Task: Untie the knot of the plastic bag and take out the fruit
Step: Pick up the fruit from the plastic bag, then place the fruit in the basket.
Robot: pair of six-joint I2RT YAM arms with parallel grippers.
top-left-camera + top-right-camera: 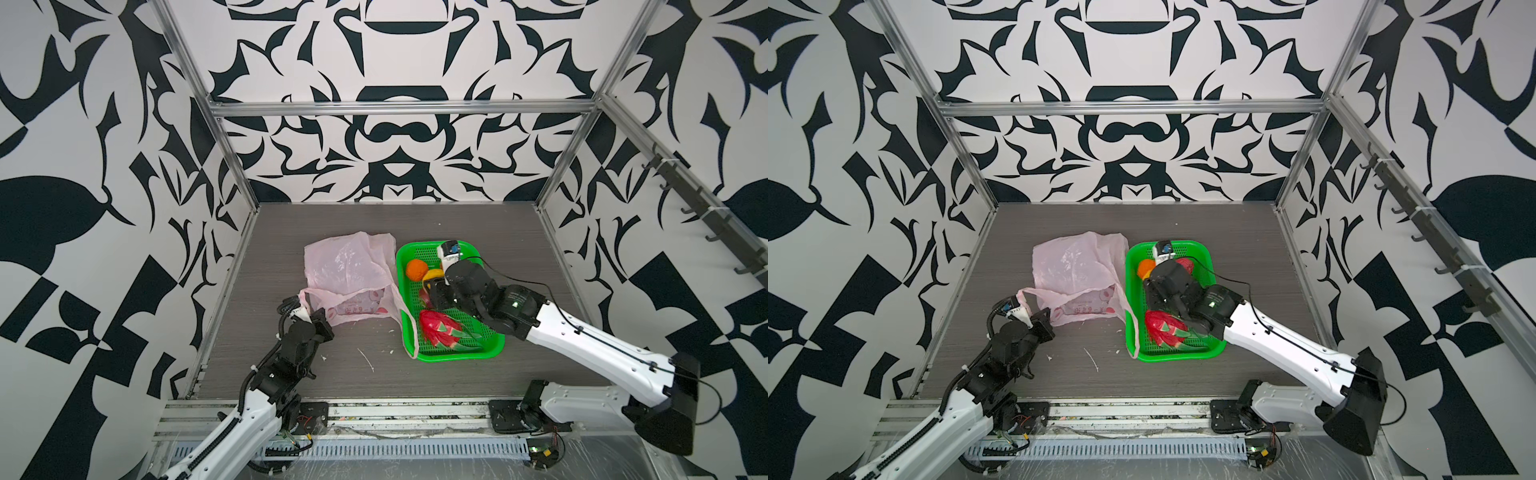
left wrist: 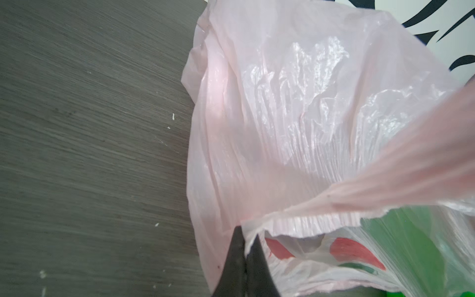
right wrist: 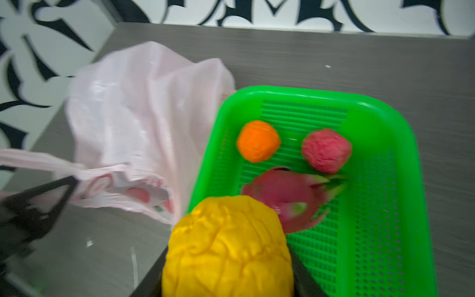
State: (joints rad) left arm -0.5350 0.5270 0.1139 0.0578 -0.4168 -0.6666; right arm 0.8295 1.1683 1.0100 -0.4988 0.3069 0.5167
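Locate the left end effector (image 1: 327, 319) at the near left of the worktop (image 1: 457, 224): jaws pressed together, clamped on the pleated edge of the plastic bag (image 1: 349, 266) at one handle loop (image 1: 309, 293). Confirm in the left wrist view: two dark fingers (image 2: 237, 257) closed on thin pink film.

Find the bag just right of that, slack and flattened on the worktop, stretching toward the far side. Note the red printed marks (image 1: 357, 309) at its near end and a few white scraps (image 1: 365, 359) on the worktop nearer than the bag.

Trace the second handle loop (image 1: 409, 328) rightward, draped across the left rim of the green basket (image 1: 461, 354). Basket touching the bag's right side.

Inside the basket, far to near:
- orange ball (image 1: 415, 269) at the far left
- bumpy red ball (image 3: 326, 150) to its right
- one dragon fruit (image 3: 285, 195) in the middle
- second dragon fruit (image 1: 440, 328) at the near end

Locate the right end effector (image 3: 228, 279) over the left-middle part of the basket, reaching in from the near right. Clamped on the yellow-orange ball (image 3: 228, 246), one dark finger against each side of it.
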